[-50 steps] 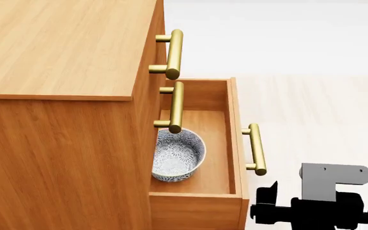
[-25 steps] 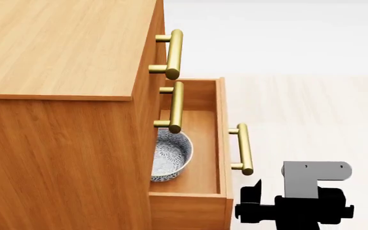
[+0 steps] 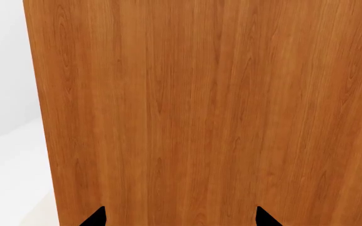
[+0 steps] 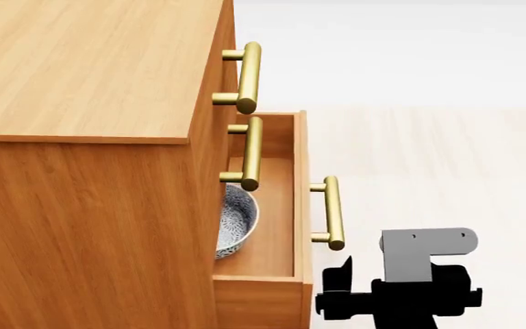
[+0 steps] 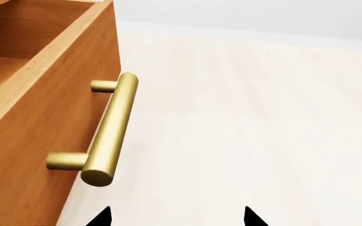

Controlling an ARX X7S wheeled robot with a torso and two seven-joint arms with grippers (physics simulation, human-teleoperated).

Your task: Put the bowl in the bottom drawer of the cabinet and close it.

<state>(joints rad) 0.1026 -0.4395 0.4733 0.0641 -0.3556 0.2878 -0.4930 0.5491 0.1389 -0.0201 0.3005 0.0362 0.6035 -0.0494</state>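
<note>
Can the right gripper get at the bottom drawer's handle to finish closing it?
Probably yes. The right gripper sits just beside the handle of the part-open bottom drawer, jaws apart in the wrist view, with only bare floor between them.

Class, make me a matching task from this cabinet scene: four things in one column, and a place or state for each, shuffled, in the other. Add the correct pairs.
Column 1
1. bowl
2. bottom drawer
3. right gripper
4. top drawer handle

Column 2
A. partly open
B. inside the drawer, half hidden under the cabinet front
C. near the bottom drawer's brass handle, holding nothing
D. highest of the brass bars, on a shut drawer

Pairs: 1-B, 2-A, 3-C, 4-D
</note>
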